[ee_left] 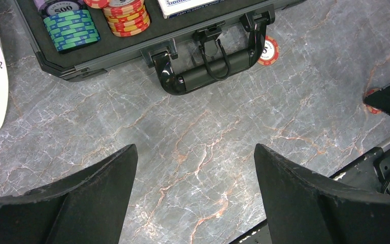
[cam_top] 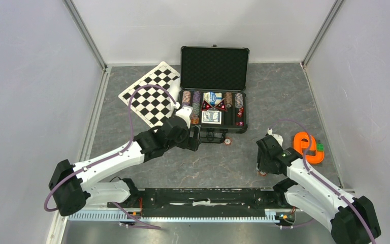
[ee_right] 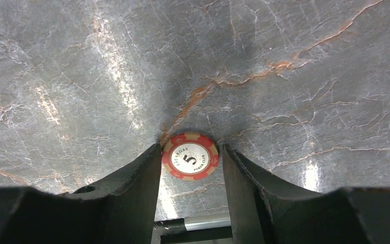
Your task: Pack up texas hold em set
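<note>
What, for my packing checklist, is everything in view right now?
case: one, black, open, far middle of the table
chip rows: several, mixed colours, in the case
card decks: two, blue and white, middle of the case
red dice: count unclear, right end of the case
loose chips: two, red and cream, one by the case handle, one nearer the right arm
checkered board: one, black and white, left of the case
orange object: one, right side of the table
left gripper: open, above bare table
right gripper: open, astride the nearer loose chip
</note>
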Robot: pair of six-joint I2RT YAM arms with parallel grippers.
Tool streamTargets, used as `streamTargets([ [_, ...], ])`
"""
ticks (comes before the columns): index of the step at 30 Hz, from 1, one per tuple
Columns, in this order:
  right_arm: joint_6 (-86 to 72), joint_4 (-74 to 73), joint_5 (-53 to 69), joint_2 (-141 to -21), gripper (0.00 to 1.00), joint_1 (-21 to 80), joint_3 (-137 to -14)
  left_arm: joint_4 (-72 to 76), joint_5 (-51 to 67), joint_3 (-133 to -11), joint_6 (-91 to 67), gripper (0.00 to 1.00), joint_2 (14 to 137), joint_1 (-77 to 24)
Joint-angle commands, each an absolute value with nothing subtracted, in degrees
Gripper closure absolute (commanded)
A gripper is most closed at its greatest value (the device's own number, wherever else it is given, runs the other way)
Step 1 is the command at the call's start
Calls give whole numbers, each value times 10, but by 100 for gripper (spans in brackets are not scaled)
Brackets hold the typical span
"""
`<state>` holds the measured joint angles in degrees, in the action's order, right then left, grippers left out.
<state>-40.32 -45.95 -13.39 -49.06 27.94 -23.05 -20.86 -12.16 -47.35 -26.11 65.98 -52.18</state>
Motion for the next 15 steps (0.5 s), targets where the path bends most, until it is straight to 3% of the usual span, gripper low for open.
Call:
streamTargets([
  [1,-412,-460,-127,-491,47,277,-210,-190,-136,-477,-242,9,658,-519],
  [7,-424,-498,-125,-488,35,277,-225,-192,-134,-479,-239,9,660,-519],
  [15,-434,-494,-108,-486,42,277,-210,-192,-130,-478,-238,9,660,-519],
])
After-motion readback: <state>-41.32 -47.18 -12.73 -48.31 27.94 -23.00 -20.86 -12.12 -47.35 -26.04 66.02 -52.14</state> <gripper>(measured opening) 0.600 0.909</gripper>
